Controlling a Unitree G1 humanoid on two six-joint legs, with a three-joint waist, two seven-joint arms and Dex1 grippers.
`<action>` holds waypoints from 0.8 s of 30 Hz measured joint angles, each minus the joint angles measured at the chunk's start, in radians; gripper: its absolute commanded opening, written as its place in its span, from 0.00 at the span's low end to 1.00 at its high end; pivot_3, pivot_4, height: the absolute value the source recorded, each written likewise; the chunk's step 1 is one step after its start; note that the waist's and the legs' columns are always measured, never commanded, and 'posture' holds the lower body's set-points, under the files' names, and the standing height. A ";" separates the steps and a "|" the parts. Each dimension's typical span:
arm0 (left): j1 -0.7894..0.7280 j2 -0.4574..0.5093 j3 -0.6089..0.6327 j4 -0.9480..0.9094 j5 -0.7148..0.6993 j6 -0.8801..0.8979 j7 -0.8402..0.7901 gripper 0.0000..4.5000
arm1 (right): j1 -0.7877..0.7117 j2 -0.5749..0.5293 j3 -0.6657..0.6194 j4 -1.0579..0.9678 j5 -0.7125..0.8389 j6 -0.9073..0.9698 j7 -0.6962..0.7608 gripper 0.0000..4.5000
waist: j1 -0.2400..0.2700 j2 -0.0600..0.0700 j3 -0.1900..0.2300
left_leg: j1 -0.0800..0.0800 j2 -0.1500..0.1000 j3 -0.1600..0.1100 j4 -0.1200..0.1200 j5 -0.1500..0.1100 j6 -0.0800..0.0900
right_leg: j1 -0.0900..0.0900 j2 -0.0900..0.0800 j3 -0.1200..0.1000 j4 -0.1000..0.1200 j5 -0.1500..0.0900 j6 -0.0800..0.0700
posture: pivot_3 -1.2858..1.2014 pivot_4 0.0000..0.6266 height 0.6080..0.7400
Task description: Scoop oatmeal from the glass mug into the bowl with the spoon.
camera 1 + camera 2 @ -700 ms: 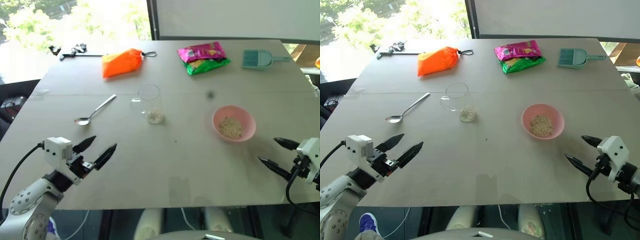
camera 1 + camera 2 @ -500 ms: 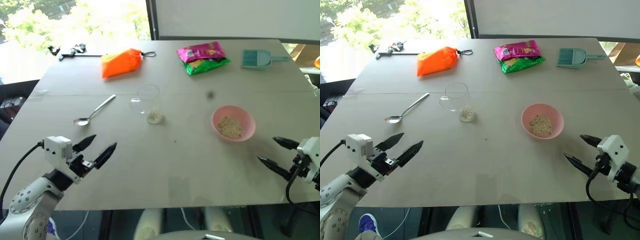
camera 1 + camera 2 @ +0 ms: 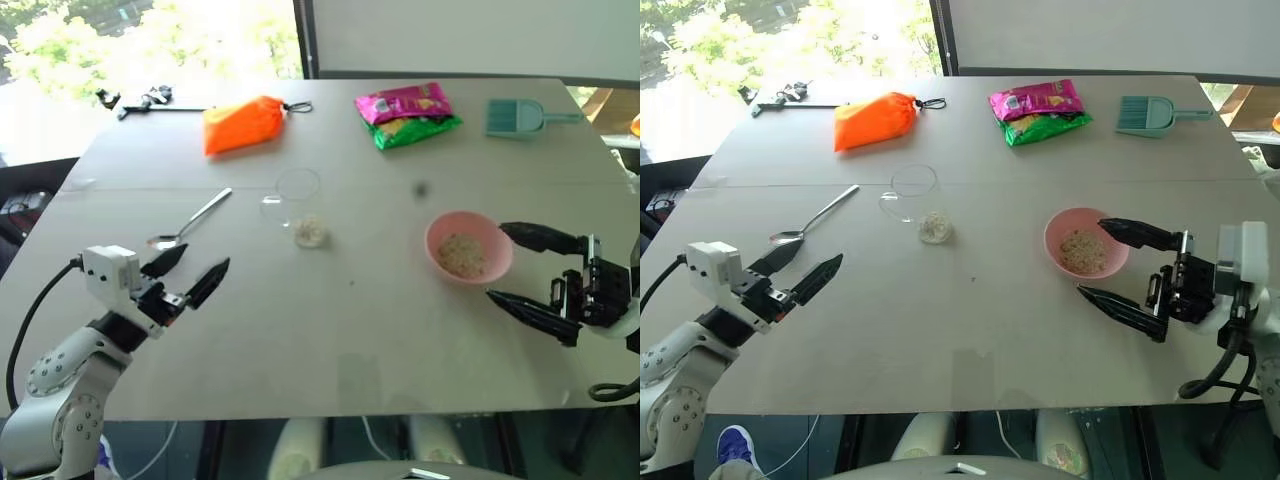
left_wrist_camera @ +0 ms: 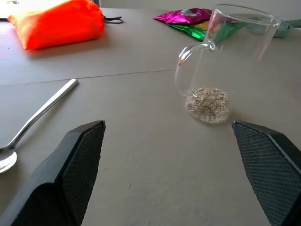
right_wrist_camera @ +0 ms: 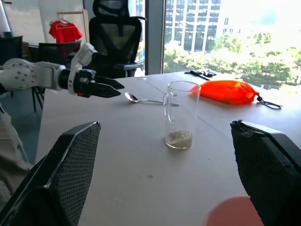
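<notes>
While my left gripper (image 3: 188, 272) hangs low over the near-left part of the table (image 3: 350, 330), pointing forward and inward with its two fingers spread wide and empty, my right gripper (image 3: 1106, 264) reaches in level from the right, aimed across toward the left, its fingers also spread wide with nothing between them. One right finger shows over the pink bowl's far-right rim, the other lies nearer me over bare table.

The bowl (image 3: 468, 247) rests right of centre with a patch of oatmeal inside. The glass mug (image 3: 298, 205) stands upright near the middle, handle turned to the left, with a small heap of oatmeal (image 4: 207, 101) at its bottom. The spoon (image 3: 190, 220) lies flat to the mug's left, its oval end toward me, just ahead of my left fingertips and apart from them.

Compared with a moment ago, my right gripper has swung in from the table's right edge and turned to point left beside the bowl. My left gripper has barely shifted, and the mug, bowl and spoon lie where they were.
</notes>
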 measured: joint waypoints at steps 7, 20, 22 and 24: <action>-0.030 0.014 0.029 0.053 -0.003 0.000 -0.003 0.99 | 0.081 -0.001 -0.068 0.038 0.017 -0.001 0.080 1.00 | 0.013 0.000 0.000 | 0.000 0.000 -0.001 0.000 0.000 0.000 | 0.000 0.000 -0.001 -0.001 0.000 0.000 | 0.52 0.24 1.00; -0.131 0.101 0.037 0.150 0.003 0.074 0.026 0.99 | 0.133 -0.007 -0.136 0.146 0.016 -0.025 0.252 1.00 | 0.012 0.000 0.000 | 0.000 0.001 -0.002 0.000 0.000 0.001 | 0.000 0.001 -0.002 0.000 0.000 0.000 | 0.52 0.24 1.00; -0.165 0.170 0.034 0.194 0.027 0.114 0.033 0.99 | 0.130 0.003 -0.136 0.145 0.017 -0.028 0.256 1.00 | 0.011 0.000 0.000 | 0.000 0.000 -0.002 0.000 0.000 0.001 | 0.000 0.001 -0.002 0.000 0.000 0.000 | 0.52 0.24 1.00; -0.189 0.208 0.027 0.220 0.043 0.147 0.033 0.99 | 0.127 0.013 -0.135 0.145 0.017 -0.033 0.257 1.00 | 0.011 0.000 0.000 | 0.000 0.000 -0.001 0.000 0.000 0.001 | 0.000 0.000 -0.001 0.000 0.000 0.000 | 0.52 0.24 1.00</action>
